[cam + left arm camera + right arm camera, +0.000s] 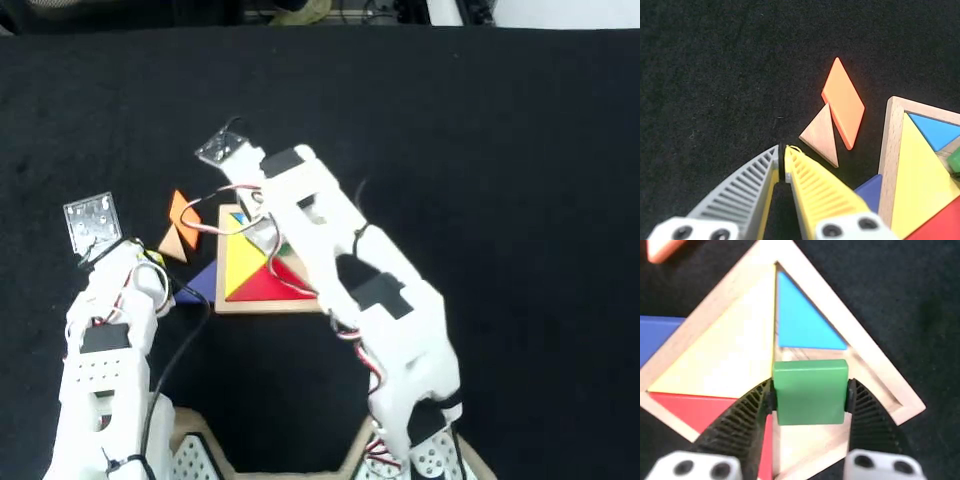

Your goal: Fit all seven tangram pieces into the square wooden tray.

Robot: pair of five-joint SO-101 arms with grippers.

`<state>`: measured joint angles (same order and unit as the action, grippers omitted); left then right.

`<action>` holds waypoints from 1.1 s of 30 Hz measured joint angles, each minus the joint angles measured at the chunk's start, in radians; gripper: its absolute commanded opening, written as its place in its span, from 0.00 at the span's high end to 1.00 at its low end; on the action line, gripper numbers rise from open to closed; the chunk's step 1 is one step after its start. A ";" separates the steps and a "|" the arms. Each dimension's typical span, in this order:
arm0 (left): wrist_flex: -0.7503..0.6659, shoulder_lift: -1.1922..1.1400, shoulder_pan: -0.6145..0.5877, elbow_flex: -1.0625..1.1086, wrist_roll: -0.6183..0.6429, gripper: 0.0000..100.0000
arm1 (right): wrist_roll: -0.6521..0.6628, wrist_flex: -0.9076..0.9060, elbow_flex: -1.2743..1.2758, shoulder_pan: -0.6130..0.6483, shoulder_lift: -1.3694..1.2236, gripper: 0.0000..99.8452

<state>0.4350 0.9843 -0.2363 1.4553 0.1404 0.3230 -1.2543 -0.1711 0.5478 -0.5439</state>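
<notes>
The square wooden tray (pixel 232 303) (pixel 880 370) (pixel 887 145) holds a yellow triangle (pixel 730 355) (pixel 243 262), a red triangle (pixel 700 410) (pixel 280 283) and a light blue triangle (pixel 800 320). My right gripper (pixel 809 388) (pixel 262 228) hangs over the tray, half open around a green square (pixel 810 392) beside the light blue triangle. An orange parallelogram (pixel 842 102) (pixel 183 218) and a plain wood triangle (pixel 822 136) (pixel 172 246) lie left of the tray. A dark blue piece (pixel 870 191) (pixel 200 283) touches the tray's left rim. My left gripper (pixel 781 149) (pixel 165 278) is shut and empty, just short of the wood triangle.
Black cloth covers the whole table (pixel 480 150). The right arm (pixel 380 300) stretches over the tray's right side. The two arm bases (pixel 300 460) stand at the near edge.
</notes>
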 measured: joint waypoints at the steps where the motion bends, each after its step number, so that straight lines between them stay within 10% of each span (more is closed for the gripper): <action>1: 0.000 0.000 0.000 0.000 0.000 0.97 | 0.011 -0.006 0.000 0.008 0.000 0.81; 16: 0.000 0.000 0.037 0.000 -0.038 0.97 | 0.037 -0.035 -0.008 0.049 0.000 0.81; 25: 0.000 0.000 0.029 0.000 -0.038 0.97 | 0.037 -0.035 -0.020 0.017 0.000 0.63; 33: 0.000 0.000 0.029 0.000 -0.038 0.97 | 0.110 -0.110 -0.061 -0.014 0.032 0.85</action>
<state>0.4350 0.9843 -0.2071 1.4553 0.1020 0.4335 -1.3648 -0.2325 0.5340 -0.5117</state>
